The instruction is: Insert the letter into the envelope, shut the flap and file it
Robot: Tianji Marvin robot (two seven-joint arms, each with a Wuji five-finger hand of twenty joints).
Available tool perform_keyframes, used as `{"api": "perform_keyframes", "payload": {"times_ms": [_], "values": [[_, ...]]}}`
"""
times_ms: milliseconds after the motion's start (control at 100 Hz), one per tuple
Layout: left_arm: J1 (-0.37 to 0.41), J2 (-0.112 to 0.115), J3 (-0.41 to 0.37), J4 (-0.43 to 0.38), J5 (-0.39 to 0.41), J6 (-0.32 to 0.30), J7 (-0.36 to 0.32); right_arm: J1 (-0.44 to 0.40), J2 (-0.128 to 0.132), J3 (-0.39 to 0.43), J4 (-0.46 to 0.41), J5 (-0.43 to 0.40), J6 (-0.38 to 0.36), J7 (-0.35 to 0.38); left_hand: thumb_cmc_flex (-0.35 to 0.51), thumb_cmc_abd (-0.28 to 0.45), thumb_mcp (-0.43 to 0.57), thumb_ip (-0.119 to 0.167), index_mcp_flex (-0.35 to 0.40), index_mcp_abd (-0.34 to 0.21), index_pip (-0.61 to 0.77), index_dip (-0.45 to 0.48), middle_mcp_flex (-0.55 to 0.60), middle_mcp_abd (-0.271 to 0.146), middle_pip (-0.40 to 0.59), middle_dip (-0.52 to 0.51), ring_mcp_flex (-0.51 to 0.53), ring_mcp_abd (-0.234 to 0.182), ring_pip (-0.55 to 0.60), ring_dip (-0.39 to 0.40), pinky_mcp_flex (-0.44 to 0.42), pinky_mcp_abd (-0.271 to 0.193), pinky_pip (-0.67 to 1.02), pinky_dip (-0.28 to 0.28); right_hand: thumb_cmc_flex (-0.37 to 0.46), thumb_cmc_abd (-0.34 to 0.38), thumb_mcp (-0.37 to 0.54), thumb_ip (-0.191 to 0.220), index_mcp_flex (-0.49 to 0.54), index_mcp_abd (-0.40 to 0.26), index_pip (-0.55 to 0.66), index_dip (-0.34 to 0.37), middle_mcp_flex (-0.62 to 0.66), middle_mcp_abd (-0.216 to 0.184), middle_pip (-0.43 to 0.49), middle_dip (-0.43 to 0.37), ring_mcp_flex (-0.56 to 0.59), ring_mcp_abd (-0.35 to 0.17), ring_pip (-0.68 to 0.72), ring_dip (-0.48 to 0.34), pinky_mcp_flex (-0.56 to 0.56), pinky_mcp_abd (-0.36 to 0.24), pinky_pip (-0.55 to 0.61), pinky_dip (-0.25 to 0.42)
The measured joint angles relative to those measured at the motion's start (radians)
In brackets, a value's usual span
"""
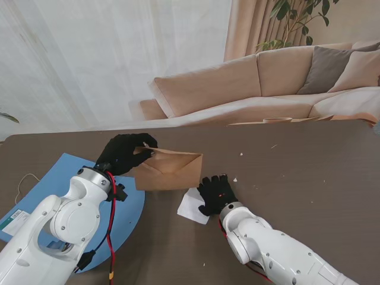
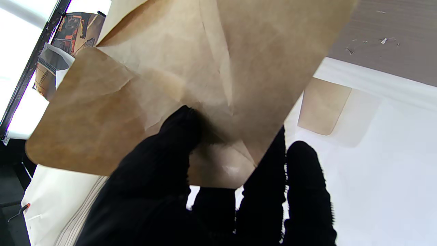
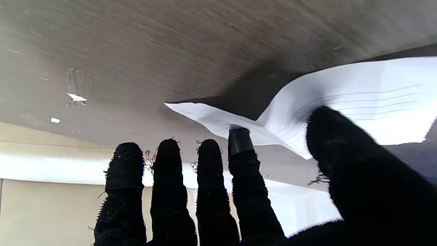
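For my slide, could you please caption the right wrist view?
Right robot hand closes on the lined letter on the table.

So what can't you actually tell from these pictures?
- Letter: in the stand view the right hand covers part of it; in the right wrist view the thumb hides part, and its ruled lines show no readable text.
- Envelope: whether anything is inside; its own paper and the left hand hide that.
- White specks on the table: too small to identify.

A printed living-room backdrop: a beige sofa [image 1: 267, 83] with cushions [image 1: 332, 68] sits at one o'clock beyond the dark wooden table [image 1: 309, 172], sheer curtains [image 1: 107, 59] at eleven, a houseplant [image 1: 294, 18] at one.
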Motion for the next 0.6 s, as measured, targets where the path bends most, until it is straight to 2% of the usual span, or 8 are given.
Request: {"api": "perform_keyframes", "payload": {"times_ms": [40, 90, 140, 230, 330, 440, 600], "values": [[0.0, 0.0, 0.0, 0.0, 0.0, 0.0, 0.0, 0.0, -0.003, 0.001, 0.012, 0.006, -0.006, -0.02, 0.0, 0.0, 0.0, 0.0, 0.0, 0.0, 0.0, 0.0, 0.0, 0.0, 0.0, 0.0, 0.0, 0.0, 0.0, 0.0, 0.0, 0.0, 0.0, 0.0, 0.009, -0.009, 0.04, 0.0, 0.027, -0.017, 0.037, 0.006, 0.018, -0.001, 0.007, 0.005, 0.018, 0.0, 0.002, 0.0, 0.011, 0.0, 0.013, 0.0], [0.0, 0.0, 0.0, 0.0, 0.001, 0.0, 0.0, 0.0, -0.006, 0.004, 0.022, 0.013, -0.015, -0.037, 0.0, 0.0, 0.0, 0.0, 0.0, 0.0, 0.0, 0.0, 0.0, 0.0, 0.0, 0.0, 0.0, 0.0, 0.0, 0.0, 0.0, 0.0, 0.0, 0.0, 0.05, -0.032, 0.093, -0.014, 0.073, -0.075, 0.106, -0.053, 0.065, -0.012, 0.007, 0.01, 0.033, 0.0, 0.013, 0.0, 0.021, 0.0, 0.014, 0.0], [0.0, 0.0, 0.0, 0.0, 0.002, 0.0, 0.0, -0.001, -0.008, 0.009, 0.025, 0.017, -0.025, -0.043, 0.0, 0.0, 0.0, 0.0, 0.0, 0.0, 0.0, 0.0, 0.0, 0.0, 0.0, 0.0, 0.0, 0.0, 0.0, 0.0, 0.0, 0.0, 0.0, 0.0, 0.086, -0.058, 0.12, -0.036, 0.094, -0.101, 0.172, -0.115, 0.081, -0.018, 0.007, 0.01, 0.058, -0.002, 0.022, 0.0, 0.03, 0.0, 0.025, 0.0], [0.0, 0.0, 0.0, 0.0, 0.003, 0.0, 0.0, -0.004, -0.011, 0.018, 0.03, 0.018, -0.035, -0.058, 0.0, 0.0, 0.0, 0.0, 0.0, 0.0, 0.0, 0.0, 0.0, 0.0, 0.0, 0.0, 0.0, 0.0, 0.0, 0.0, 0.0, 0.0, 0.0, 0.0, 0.149, -0.096, 0.133, -0.048, 0.12, -0.163, 0.264, -0.203, 0.131, -0.03, 0.006, 0.01, 0.09, -0.005, 0.026, 0.0, 0.041, 0.0, 0.036, 0.0], [0.0, 0.0, 0.0, 0.0, 0.005, 0.0, 0.001, -0.017, -0.015, 0.036, 0.036, 0.02, -0.039, -0.091, 0.0, 0.0, 0.0, 0.0, 0.0, 0.0, 0.0, 0.0, 0.0, 0.0, 0.0, 0.0, 0.0, 0.0, 0.0, 0.0, 0.0, 0.0, 0.0, 0.0, 0.175, -0.091, 0.139, -0.051, 0.186, -0.195, 0.279, -0.233, 0.18, -0.033, 0.016, 0.01, 0.126, -0.011, 0.046, 0.009, 0.06, 0.0, 0.048, 0.0], [0.001, 0.0, 0.0, -0.001, 0.006, 0.001, 0.001, -0.044, -0.02, 0.075, 0.033, 0.027, -0.05, -0.118, 0.0, 0.0, 0.0, 0.0, 0.0, 0.0, 0.0, 0.0, 0.0, 0.0, 0.0, 0.0, 0.0, 0.0, 0.0, 0.0, 0.0, 0.0, 0.0, 0.0, 0.187, -0.071, 0.143, -0.05, 0.271, -0.263, 0.302, -0.267, 0.241, -0.038, -0.001, 0.009, 0.166, -0.011, 0.066, 0.011, 0.083, 0.001, 0.06, 0.0], [0.001, 0.0, -0.001, -0.002, 0.007, 0.001, 0.0, -0.1, -0.02, 0.139, -0.022, 0.024, -0.07, -0.121, 0.001, 0.0, 0.0, 0.0, 0.0, 0.0, 0.0, 0.0, 0.0, 0.0, 0.0, 0.0, 0.0, 0.0, 0.0, 0.0, 0.0, 0.0, 0.0, 0.0, 0.187, -0.042, 0.143, -0.05, 0.306, -0.264, 0.312, -0.295, 0.309, -0.045, -0.034, -0.012, 0.218, -0.011, 0.065, 0.011, 0.117, 0.012, 0.072, -0.001]]}}
